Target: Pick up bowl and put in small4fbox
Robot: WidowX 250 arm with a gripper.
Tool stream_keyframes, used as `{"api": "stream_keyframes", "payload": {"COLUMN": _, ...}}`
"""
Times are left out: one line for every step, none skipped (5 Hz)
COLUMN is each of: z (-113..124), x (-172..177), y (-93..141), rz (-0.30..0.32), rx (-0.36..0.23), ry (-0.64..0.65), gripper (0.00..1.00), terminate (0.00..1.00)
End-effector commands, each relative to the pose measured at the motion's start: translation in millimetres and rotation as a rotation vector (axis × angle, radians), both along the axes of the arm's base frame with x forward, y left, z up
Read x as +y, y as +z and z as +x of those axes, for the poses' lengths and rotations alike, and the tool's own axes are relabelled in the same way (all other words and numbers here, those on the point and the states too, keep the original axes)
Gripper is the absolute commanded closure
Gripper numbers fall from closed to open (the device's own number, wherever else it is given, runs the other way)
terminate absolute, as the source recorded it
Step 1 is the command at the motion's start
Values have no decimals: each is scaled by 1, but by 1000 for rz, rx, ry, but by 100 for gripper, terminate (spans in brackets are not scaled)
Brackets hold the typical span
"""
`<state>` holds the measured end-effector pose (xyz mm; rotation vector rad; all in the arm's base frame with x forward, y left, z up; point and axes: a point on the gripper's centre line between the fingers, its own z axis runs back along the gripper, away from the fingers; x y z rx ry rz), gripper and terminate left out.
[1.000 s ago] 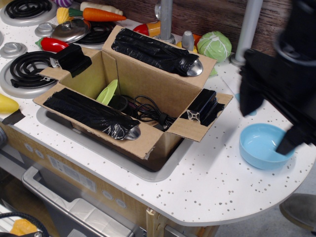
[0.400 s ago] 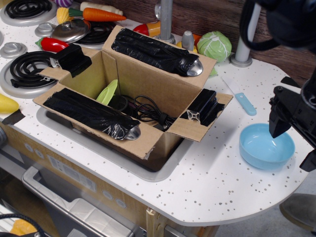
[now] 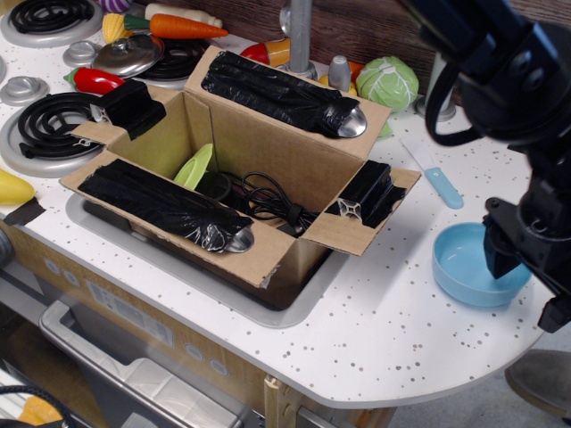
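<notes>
The light-blue bowl (image 3: 462, 265) sits upright on the white speckled counter at the right, near the rounded edge. My black gripper (image 3: 526, 285) is low over its right side and open. One fingertip (image 3: 496, 257) dips inside the bowl, the other (image 3: 556, 314) is outside the right rim, so the rim lies between the jaws. The arm hides the bowl's right edge. The small4fbox (image 3: 259, 147) stands in the sink at centre-left, its four flaps spread open. Inside are a green item and black cables.
A blue-handled knife (image 3: 441, 186) lies on the counter behind the bowl. A toy cabbage (image 3: 388, 80) and the faucet post (image 3: 299, 36) stand at the back. Stove burners (image 3: 49, 120), a silver pot lid (image 3: 129, 53), a carrot (image 3: 183, 27) and a red pepper (image 3: 94, 80) are at the left.
The gripper has come down from above and behind the bowl and now straddles its right rim. The bowl and the box have not moved.
</notes>
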<state>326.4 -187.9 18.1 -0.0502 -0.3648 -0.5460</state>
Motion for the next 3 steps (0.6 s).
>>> {"api": "stream_keyframes", "payload": {"z": 15, "x": 3, "y": -6, "rz": -16, "rx": -4, "ry": 6, "gripper": 100, "terminate": 0}}
{"api": "stream_keyframes", "payload": {"z": 5, "x": 0, "y": 7, "rz": 12, "rx": 20, "ry": 43, "gripper": 100, "terminate": 0}}
{"api": "stream_keyframes", "payload": {"z": -6, "x": -1, "y": 21, "rz": 30, "rx": 64, "ry": 62, "gripper": 100, "terminate": 0}}
